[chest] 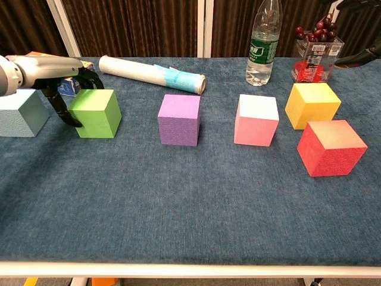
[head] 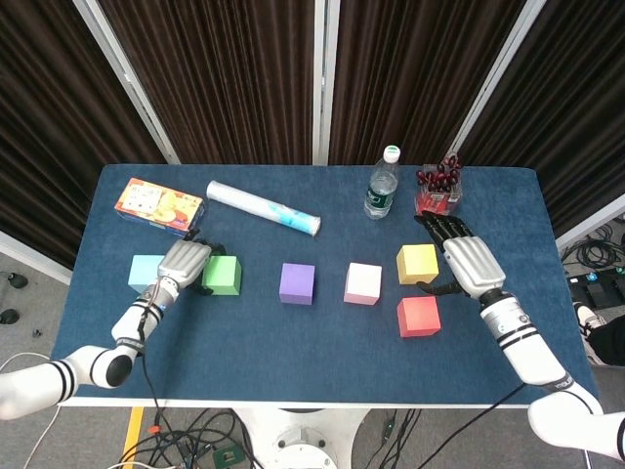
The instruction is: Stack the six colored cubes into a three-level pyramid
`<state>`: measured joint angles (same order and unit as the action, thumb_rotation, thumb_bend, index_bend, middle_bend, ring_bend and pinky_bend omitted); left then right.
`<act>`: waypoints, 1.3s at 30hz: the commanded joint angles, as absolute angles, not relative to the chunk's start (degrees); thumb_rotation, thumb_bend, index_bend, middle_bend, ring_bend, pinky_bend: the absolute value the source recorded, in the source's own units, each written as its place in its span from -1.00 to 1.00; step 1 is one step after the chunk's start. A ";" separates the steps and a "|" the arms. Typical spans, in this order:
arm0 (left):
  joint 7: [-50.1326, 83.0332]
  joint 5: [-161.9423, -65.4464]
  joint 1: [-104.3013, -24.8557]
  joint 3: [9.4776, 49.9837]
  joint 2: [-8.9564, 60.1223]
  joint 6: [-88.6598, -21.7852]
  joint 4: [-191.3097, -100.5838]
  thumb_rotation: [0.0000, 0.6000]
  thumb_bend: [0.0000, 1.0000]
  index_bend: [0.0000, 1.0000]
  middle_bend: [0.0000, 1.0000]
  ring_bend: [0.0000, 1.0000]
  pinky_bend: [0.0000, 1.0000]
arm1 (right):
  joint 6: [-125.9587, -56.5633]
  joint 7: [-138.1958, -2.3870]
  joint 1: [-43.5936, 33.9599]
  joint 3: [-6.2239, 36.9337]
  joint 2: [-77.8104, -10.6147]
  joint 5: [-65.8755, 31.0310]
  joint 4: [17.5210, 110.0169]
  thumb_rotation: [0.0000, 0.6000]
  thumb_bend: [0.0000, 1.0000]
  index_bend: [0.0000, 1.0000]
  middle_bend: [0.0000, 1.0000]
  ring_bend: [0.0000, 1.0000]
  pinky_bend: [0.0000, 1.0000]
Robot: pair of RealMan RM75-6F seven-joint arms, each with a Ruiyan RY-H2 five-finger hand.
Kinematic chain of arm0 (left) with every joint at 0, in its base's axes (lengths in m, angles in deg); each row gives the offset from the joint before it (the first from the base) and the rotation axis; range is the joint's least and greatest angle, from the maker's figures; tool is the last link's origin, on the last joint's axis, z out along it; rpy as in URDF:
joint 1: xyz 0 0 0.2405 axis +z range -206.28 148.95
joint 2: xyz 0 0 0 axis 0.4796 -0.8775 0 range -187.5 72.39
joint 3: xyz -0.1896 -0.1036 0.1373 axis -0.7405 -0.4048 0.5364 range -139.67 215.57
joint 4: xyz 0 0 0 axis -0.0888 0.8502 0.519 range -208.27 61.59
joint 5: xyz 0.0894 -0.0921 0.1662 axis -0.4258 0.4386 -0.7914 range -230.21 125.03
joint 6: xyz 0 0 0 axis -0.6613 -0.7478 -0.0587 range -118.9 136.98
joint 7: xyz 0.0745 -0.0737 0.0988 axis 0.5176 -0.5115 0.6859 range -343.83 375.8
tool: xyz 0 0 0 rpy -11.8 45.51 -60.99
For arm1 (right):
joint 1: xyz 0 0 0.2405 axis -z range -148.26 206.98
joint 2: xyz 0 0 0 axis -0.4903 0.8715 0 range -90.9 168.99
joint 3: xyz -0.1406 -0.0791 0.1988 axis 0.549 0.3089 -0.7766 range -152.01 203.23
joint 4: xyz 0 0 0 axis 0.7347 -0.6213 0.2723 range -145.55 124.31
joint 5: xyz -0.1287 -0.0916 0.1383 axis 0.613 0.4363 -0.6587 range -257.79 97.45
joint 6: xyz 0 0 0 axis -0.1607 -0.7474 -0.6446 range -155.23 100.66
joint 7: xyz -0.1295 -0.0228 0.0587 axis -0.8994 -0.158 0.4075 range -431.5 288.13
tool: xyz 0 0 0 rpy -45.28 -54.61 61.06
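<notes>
Bright, even overhead light fills both views, leaving the blue table [head: 312, 332] evenly lit with no hard hotspots. Shadows are short and soft, pooling close under the cubes; in the chest view the red cube [chest: 331, 147] and yellow cube [chest: 312, 105] show washed-out, paler tops where the light strikes them. Small glints mark the water bottle [chest: 263, 46]. The dark curtains [head: 225, 78] behind stay deep and nearly featureless, while the white frame bars run slanted toward the head view's edges, hinting at wide-angle perspective. Focus is sharp across the tabletop in both views; the table's fabric weave reads clearly in the chest view, with no motion blur visible.
</notes>
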<state>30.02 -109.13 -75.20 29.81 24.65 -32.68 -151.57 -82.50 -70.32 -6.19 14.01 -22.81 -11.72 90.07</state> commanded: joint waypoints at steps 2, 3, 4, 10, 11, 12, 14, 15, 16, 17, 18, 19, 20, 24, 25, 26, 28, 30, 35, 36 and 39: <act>28.58 -110.10 -75.64 29.54 25.25 -32.37 -151.05 1.00 -0.69 -0.33 -0.05 -0.40 -0.90 | -82.36 -69.96 -6.11 14.05 -23.08 -11.69 89.58 1.00 -0.80 -1.00 -0.96 -1.00 -1.00; 28.31 -110.32 -75.79 29.40 25.34 -32.31 -150.99 1.00 -0.69 -0.33 -0.05 -0.40 -0.90 | -82.34 -69.95 -6.11 14.06 -23.13 -11.67 89.51 1.00 -0.80 -1.00 -0.96 -1.00 -1.00; 28.06 -110.52 -75.95 29.26 25.38 -32.24 -151.03 1.00 -0.69 -0.33 -0.05 -0.40 -0.90 | -82.33 -69.95 -6.10 14.06 -23.16 -11.66 89.45 1.00 -0.80 -1.00 -0.96 -1.00 -1.00; 25.83 -112.05 -77.49 28.46 25.11 -30.24 -152.05 1.00 -0.69 -0.33 -0.05 -0.40 -0.90 | -82.37 -69.94 -6.03 13.92 -23.11 -11.81 89.38 1.00 -0.80 -1.00 -0.96 -1.00 -1.00; 25.51 -112.18 -77.76 28.36 25.17 -29.85 -152.03 1.00 -0.69 -0.33 -0.05 -0.40 -0.90 | -82.42 -69.90 -5.99 13.89 -23.06 -11.79 89.46 1.00 -0.80 -1.00 -0.96 -1.00 -1.00; 25.22 -112.29 -78.03 28.28 25.26 -29.48 -151.96 1.00 -0.69 -0.33 -0.05 -0.40 -0.90 | -82.51 -69.89 -5.94 13.87 -23.01 -11.74 89.52 1.00 -0.80 -1.00 -0.96 -1.00 -1.00; 24.63 -112.69 -78.65 28.03 25.65 -28.96 -151.52 1.00 -0.69 -0.33 -0.05 -0.40 -0.90 | -82.69 -69.90 -5.80 13.88 -22.87 -11.65 89.64 1.00 -0.80 -1.00 -0.96 -1.00 -1.00; 24.41 -113.07 -78.98 27.99 25.94 -28.77 -151.19 1.00 -0.69 -0.33 -0.05 -0.40 -0.90 | -82.77 -69.89 -5.70 13.91 -22.77 -11.62 89.71 1.00 -0.80 -1.00 -0.96 -1.00 -1.00; 24.32 -113.39 -79.22 28.03 26.13 -28.59 -150.92 1.00 -0.69 -0.33 -0.05 -0.40 -0.90 | -82.82 -69.88 -5.62 13.93 -22.69 -11.62 89.74 1.00 -0.80 -1.00 -0.96 -1.00 -1.00; 24.31 -113.69 -79.47 28.10 26.28 -28.42 -150.68 1.00 -0.69 -0.33 -0.05 -0.40 -0.90 | -82.88 -69.85 -5.54 13.93 -22.62 -11.65 89.76 1.00 -0.80 -1.00 -0.96 -1.00 -1.00; 24.33 -114.01 -79.76 28.20 26.51 -28.28 -150.37 1.00 -0.69 -0.33 -0.05 -0.40 -0.90 | -82.94 -69.80 -5.44 13.94 -22.52 -11.67 89.81 1.00 -0.80 -1.00 -0.96 -1.00 -1.00; 24.31 -114.18 -79.93 28.25 26.71 -28.21 -150.16 1.00 -0.69 -0.33 -0.05 -0.40 -0.90 | -82.98 -69.75 -5.37 13.94 -22.44 -11.68 89.85 1.00 -0.80 -1.00 -0.96 -1.00 -1.00; 24.26 -114.29 -80.12 28.30 26.90 -28.08 -149.97 1.00 -0.69 -0.33 -0.05 -0.40 -0.90 | -83.03 -69.72 -5.29 13.95 -22.37 -11.68 89.89 1.00 -0.80 -1.00 -0.96 -1.00 -1.00; 24.57 -114.94 -80.77 28.61 27.72 -28.24 -149.42 1.00 -0.69 -0.33 -0.05 -0.40 -0.90 | -83.21 -69.53 -5.05 13.95 -22.24 -11.58 90.00 1.00 -0.80 -1.00 -0.96 -1.00 -1.00; 24.77 -115.01 -80.89 28.71 27.88 -28.32 -149.35 1.00 -0.69 -0.33 -0.05 -0.40 -0.90 | -83.20 -69.50 -5.02 13.97 -22.22 -11.55 90.02 1.00 -0.80 -1.00 -0.96 -1.00 -1.00; 24.94 -114.98 -80.98 28.75 28.05 -28.44 -149.29 1.00 -0.69 -0.33 -0.05 -0.40 -0.90 | -83.21 -69.48 -4.98 13.99 -22.20 -11.51 90.03 1.00 -0.80 -1.00 -0.96 -1.00 -1.00; 25.40 -114.60 -81.17 28.82 28.39 -28.70 -149.21 1.00 -0.69 -0.33 -0.05 -0.40 -0.90 | -83.24 -69.43 -4.91 13.99 -22.15 -11.43 90.03 1.00 -0.80 -1.00 -0.96 -1.00 -1.00; 25.84 -113.95 -81.25 28.79 28.73 -29.12 -149.28 1.00 -0.69 -0.33 -0.05 -0.40 -0.90 | -83.28 -69.32 -4.82 13.99 -22.07 -11.41 90.05 1.00 -0.80 -1.00 -0.96 -1.00 -1.00; 27.11 -112.73 -81.44 28.97 29.48 -30.02 -149.52 1.00 -0.69 -0.33 -0.05 -0.40 -0.90 | -83.21 -68.89 -4.69 13.94 -21.99 -11.31 90.01 1.00 -0.80 -1.00 -0.95 -1.00 -1.00; 27.40 -112.46 -81.48 29.02 29.67 -30.22 -149.57 1.00 -0.69 -0.33 -0.05 -0.40 -0.90 | -83.24 -68.85 -4.66 13.96 -22.01 -11.19 89.97 1.00 -0.80 -1.00 -0.95 -1.00 -1.00; 27.98 -112.02 -81.54 29.17 29.99 -30.69 -149.83 1.00 -0.69 -0.33 -0.05 -0.40 -0.90 | -83.26 -68.68 -4.56 13.98 -22.02 -11.12 89.83 1.00 -0.80 -1.00 -0.95 -1.00 -1.00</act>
<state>27.89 -112.12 -81.52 29.12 29.90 -30.58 -149.75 -83.26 -68.70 -4.57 13.98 -22.03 -11.13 89.85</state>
